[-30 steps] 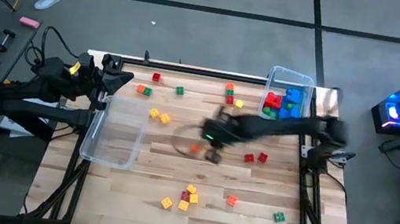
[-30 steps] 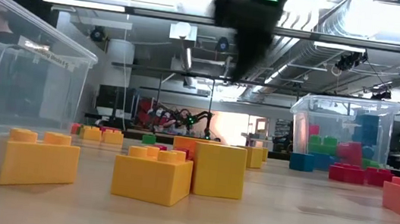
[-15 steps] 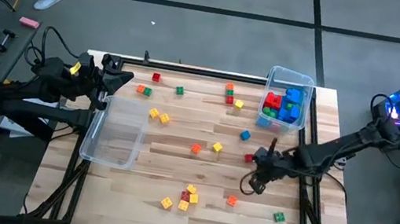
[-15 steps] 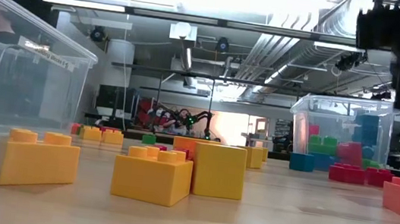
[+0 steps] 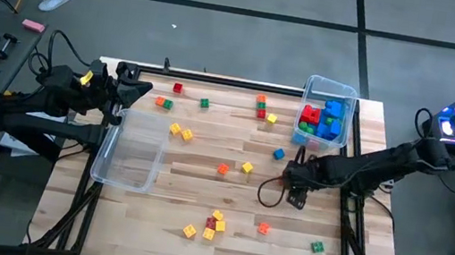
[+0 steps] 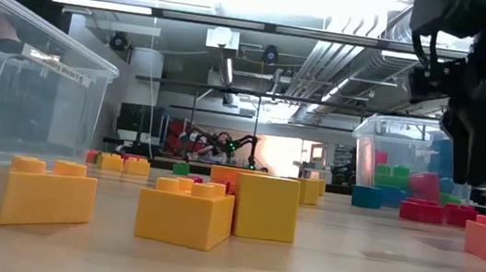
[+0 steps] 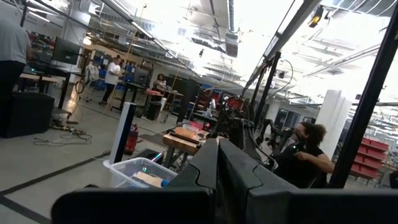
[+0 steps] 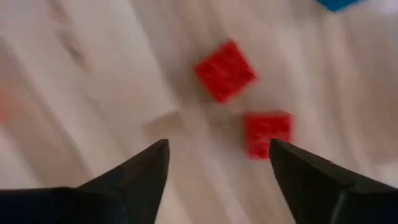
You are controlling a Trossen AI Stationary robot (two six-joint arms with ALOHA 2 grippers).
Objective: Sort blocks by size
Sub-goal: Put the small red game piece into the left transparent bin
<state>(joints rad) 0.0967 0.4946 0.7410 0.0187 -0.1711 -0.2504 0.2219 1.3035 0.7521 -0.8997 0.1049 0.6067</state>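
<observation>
In the high view the right arm (image 5: 357,169) covers the two red blocks (image 8: 225,70) beneath it. The right wrist view is motion-blurred, and a blue block (image 8: 339,4) is cut off at its edge. The left bin (image 6: 8,79) runs past the low view's edge.

Bare wood separates two red blocks (image 8: 225,70) beneath open jaws.

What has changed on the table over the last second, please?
The right end effector swung from mid-table to the right side and opened above two small red plastic blocks, holding nothing. A yellow block at mid-table is no longer hidden by the arm. The left end effector stayed shut by the clear plastic bin.
</observation>
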